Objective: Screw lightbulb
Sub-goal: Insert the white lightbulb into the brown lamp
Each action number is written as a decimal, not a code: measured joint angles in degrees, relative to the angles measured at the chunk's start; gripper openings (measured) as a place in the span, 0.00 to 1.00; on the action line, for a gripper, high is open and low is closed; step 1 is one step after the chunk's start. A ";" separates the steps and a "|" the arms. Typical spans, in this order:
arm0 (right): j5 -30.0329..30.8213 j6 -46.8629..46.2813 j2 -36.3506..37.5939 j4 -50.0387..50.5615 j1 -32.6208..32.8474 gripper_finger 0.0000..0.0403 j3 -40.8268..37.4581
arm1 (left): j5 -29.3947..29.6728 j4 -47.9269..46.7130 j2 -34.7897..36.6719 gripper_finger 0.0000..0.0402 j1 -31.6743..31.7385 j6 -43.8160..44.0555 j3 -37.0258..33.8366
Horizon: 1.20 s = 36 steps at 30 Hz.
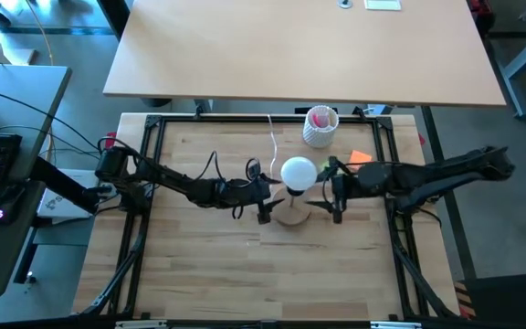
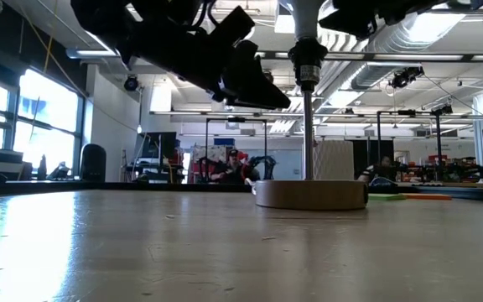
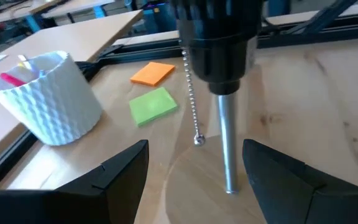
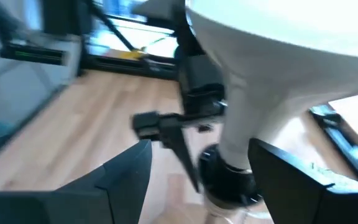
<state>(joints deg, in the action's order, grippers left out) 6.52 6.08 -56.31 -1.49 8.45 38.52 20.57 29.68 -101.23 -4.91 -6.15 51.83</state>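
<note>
The round white lightbulb (image 1: 299, 173) sits in the black socket (image 3: 219, 46) near the wooden table's (image 1: 208, 265) middle. The right gripper (image 1: 334, 194) flanks its neck, spread; the left gripper (image 1: 265, 195) flanks the metal stem (image 3: 227, 143), spread too. The right should probably pinch the neck squarely, then turn.

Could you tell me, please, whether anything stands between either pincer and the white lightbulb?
Nothing visible does. The round white lightbulb already sits on the black socket of the wooden disc stand. The left pincer and right pincer flank it, both open.
</note>
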 joint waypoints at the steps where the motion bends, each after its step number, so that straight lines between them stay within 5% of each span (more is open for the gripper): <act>1: -2.80 0.23 0.00 -0.31 -1.15 0.66 0.00 | -0.91 0.28 0.00 0.63 0.19 -0.01 0.00; 6: -6.99 0.61 -1.36 -0.64 -8.08 0.66 0.00 | -2.55 1.68 -0.02 0.63 1.17 -0.09 0.00; 12: -19.16 1.72 -2.58 -1.27 -15.56 0.65 0.00 | -5.08 3.37 -0.02 0.63 2.40 -0.52 0.00; 27: -44.14 -1.13 -11.59 -16.21 -23.43 0.65 0.02 | -11.48 18.02 -6.32 0.63 4.75 -3.43 0.02; 36: -48.46 -2.55 -13.22 -21.52 -26.71 0.65 0.00 | -18.46 20.16 -6.32 0.63 7.64 -4.03 0.00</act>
<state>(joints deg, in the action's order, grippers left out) -41.94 3.53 -69.54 -23.01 -18.26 38.52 2.11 49.84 -107.55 2.73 -10.18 51.83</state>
